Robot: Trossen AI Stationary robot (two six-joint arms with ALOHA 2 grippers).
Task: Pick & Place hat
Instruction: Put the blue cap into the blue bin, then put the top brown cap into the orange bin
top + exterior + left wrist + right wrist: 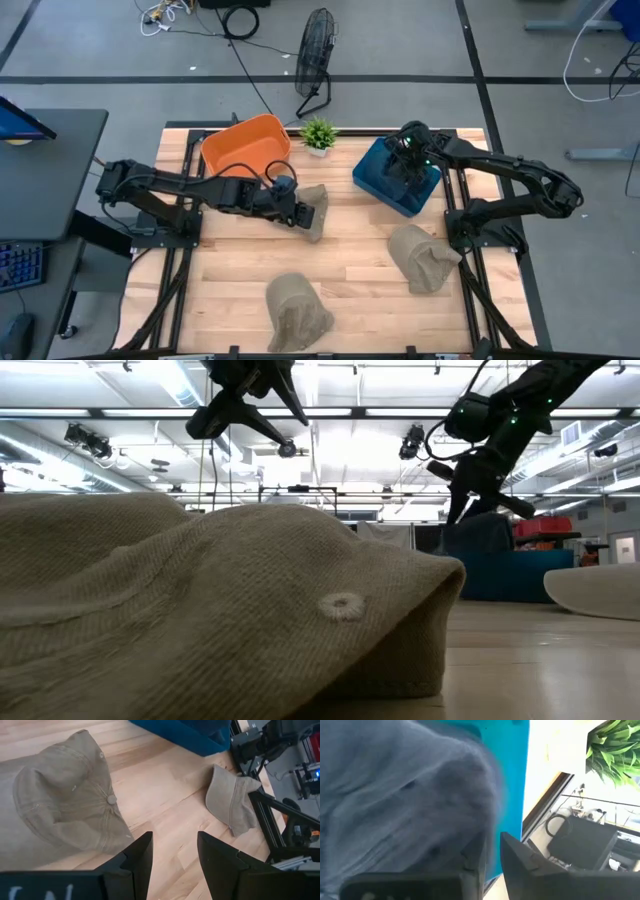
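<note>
Three tan hats lie flat on the wooden table: one at its middle (315, 208) (60, 810), one toward the right edge (420, 258) (231, 800), one at the near edge (297, 308) (200, 610). My left gripper (298, 212) (175, 855) is open and hovers in the air above the middle hat, touching nothing. My right gripper (405, 165) (492, 865) is at the rim of the blue bin (397, 178) (500, 570). Its fingers are nearly together against a grey-blue hat (405, 795). My right gripper points down into the blue bin and is starting to open on the grey-blue hat's cloth (480, 840). The bunched cloth rises close in front of the wrist camera and covers one finger, so the part held and the number of layers do not show.
An orange bin (245, 148) stands at the far left of the table, and a small green plant (318, 135) sits at the far edge between the two bins. Bare wood (360, 250) lies between the hats. A fan stands on the floor beyond the table.
</note>
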